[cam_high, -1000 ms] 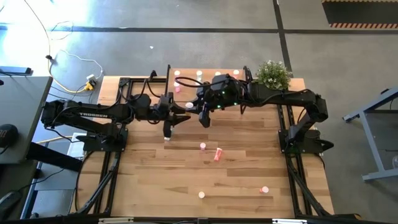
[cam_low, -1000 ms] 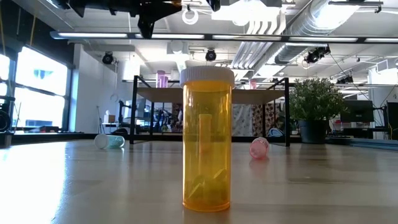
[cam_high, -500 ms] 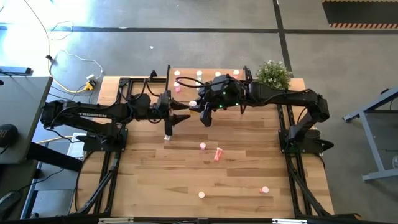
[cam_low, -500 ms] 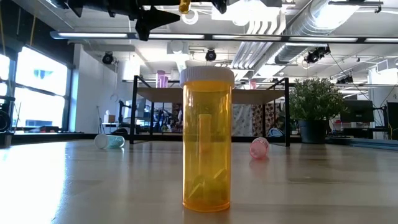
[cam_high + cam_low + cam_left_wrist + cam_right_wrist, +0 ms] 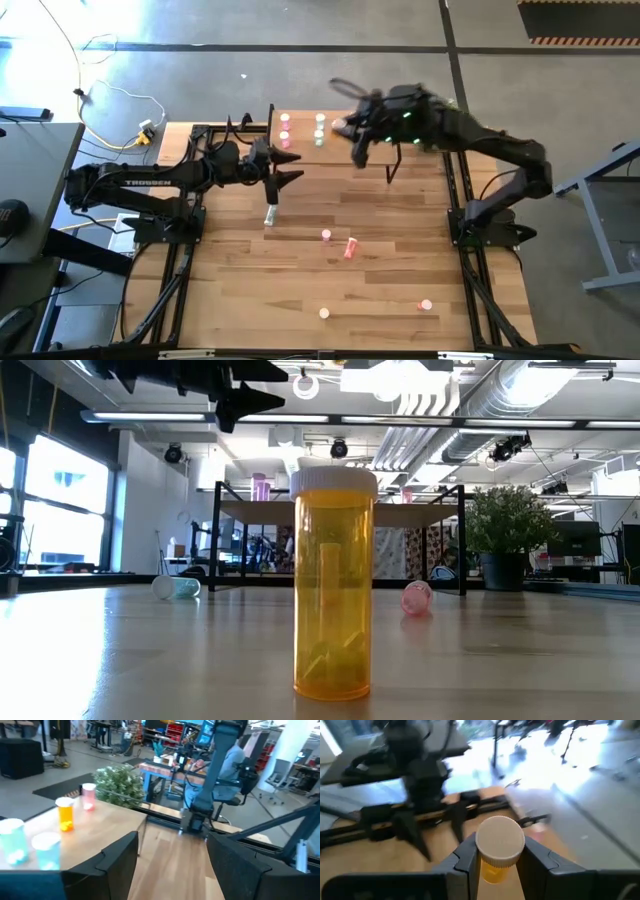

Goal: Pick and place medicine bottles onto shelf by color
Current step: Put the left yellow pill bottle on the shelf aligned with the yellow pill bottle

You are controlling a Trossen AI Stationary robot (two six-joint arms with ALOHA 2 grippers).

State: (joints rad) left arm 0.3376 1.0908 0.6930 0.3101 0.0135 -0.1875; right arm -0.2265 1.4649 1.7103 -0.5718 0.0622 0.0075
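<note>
My right gripper (image 5: pixel 345 128) hangs over the light-wood shelf (image 5: pixel 303 128) at the table's far edge, shut on an orange medicine bottle (image 5: pixel 495 865) with a white cap (image 5: pixel 340 125). My left gripper (image 5: pixel 298 170) stands open and empty above the table, just near-left of the shelf. Several bottles stand upright on the shelf, among them a pink one (image 5: pixel 88 796), an orange one (image 5: pixel 65 813) and a pale green one (image 5: pixel 12 840). Another orange bottle (image 5: pixel 333 585) stands upright on the tabletop near its front edge. My right gripper pinches the orange bottle between its two fingers (image 5: pixel 465 855), on the body just below the white cap (image 5: pixel 500 840). The cap end faces back toward the wrist. The bottle is lifted clear, above the shelf.
Loose bottles lie on the tabletop: a pale one (image 5: pixel 270 213) below my left gripper, a pink one (image 5: pixel 326 236) and a red-pink one (image 5: pixel 350 247) mid-table, and two more (image 5: pixel 324 313) (image 5: pixel 425 304) near the front. A potted plant (image 5: pixel 438 120) stands at the far right corner.
My left gripper has opened, let go of the orange bottle at mid-table and shifted a little toward the table's far edge. My right gripper, still shut on that bottle, has carried it up and toward the far edge, over the shelf.
</note>
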